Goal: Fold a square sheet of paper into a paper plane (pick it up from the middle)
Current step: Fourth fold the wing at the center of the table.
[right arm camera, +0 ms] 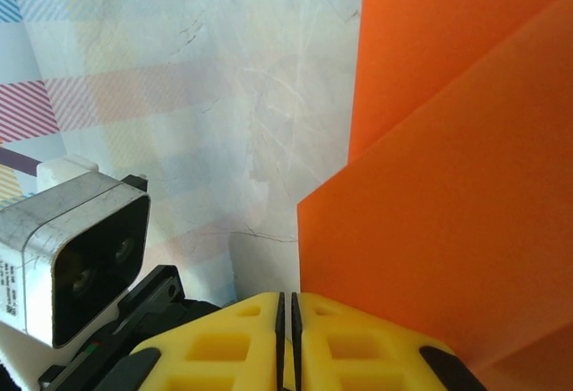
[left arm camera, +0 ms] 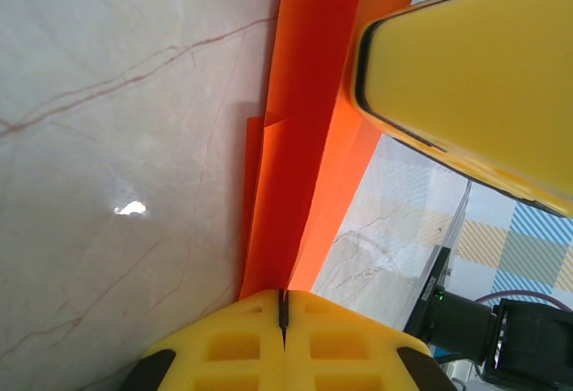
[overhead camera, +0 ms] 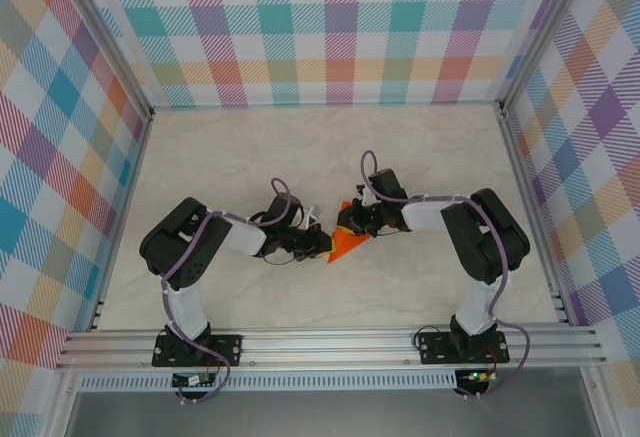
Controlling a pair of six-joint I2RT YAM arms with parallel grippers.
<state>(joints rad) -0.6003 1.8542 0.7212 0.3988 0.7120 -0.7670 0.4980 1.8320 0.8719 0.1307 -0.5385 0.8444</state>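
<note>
You had left gripper point(left arm camera: 283, 309) pinched shut and right gripper point(right arm camera: 286, 309) slightly open on the folded orange sheet point(overhead camera: 347, 245), between them over the table point(overhead camera: 420, 157). It looked thin, floppy, tearable; creased edges seemed the safest holds.

Shows the right gripper point(right arm camera: 287, 301) at the bottom edge, yellow fingers point(right arm camera: 224, 342) slightly apart at the edge of the orange paper point(right arm camera: 448, 257). Rises in two overlapping layers up the right side. Lower left, a grey camera block point(right arm camera: 76, 257) against the pale marble table point(right arm camera: 269, 96).
</note>
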